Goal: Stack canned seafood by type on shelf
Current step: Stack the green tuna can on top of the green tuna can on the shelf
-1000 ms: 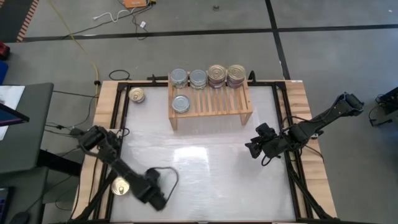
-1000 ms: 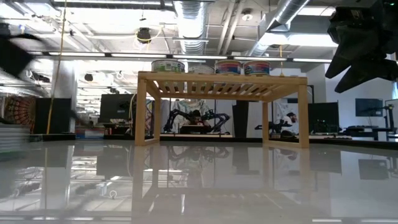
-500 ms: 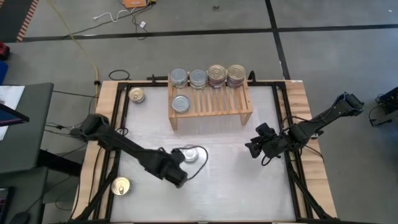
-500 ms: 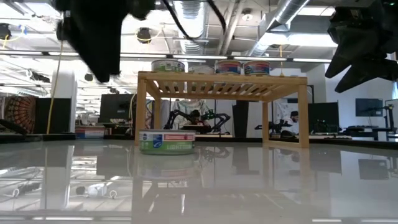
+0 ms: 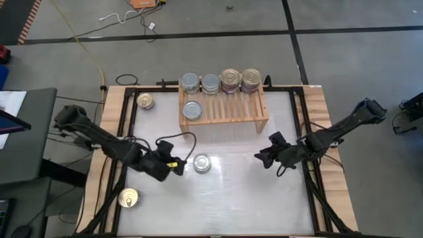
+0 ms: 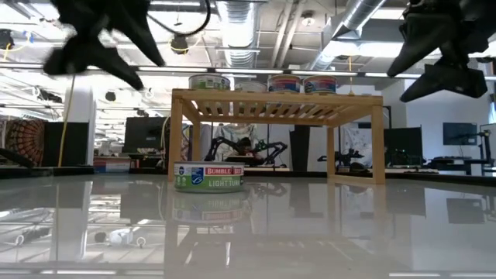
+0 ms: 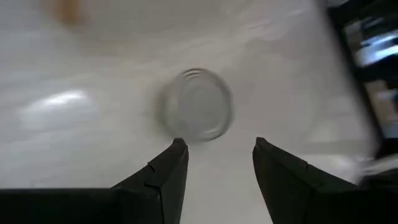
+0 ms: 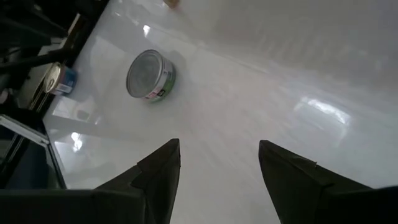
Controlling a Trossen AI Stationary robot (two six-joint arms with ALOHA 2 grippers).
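The table (image 5: 218, 198) holds the wooden shelf (image 5: 223, 107) by its far edge, with cans already on top. One silver-topped can (image 5: 202, 163) sits alone near the table's middle. The left gripper (image 5: 173, 165) hangs just beside it, fingers apart and holding nothing. The right gripper (image 5: 262, 157) waits near the right edge, fingers apart. A good grab means coming straight down, with one finger on each side of the can.

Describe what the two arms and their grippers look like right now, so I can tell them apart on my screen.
Both arms are dark, nearly black, jointed segments. The left arm trails a thin black cable loop, and the left gripper shows a small yellow mark near its tip. The right arm looks the same, without that mark at the right gripper. Each gripper has two flat, tapered black fingers.
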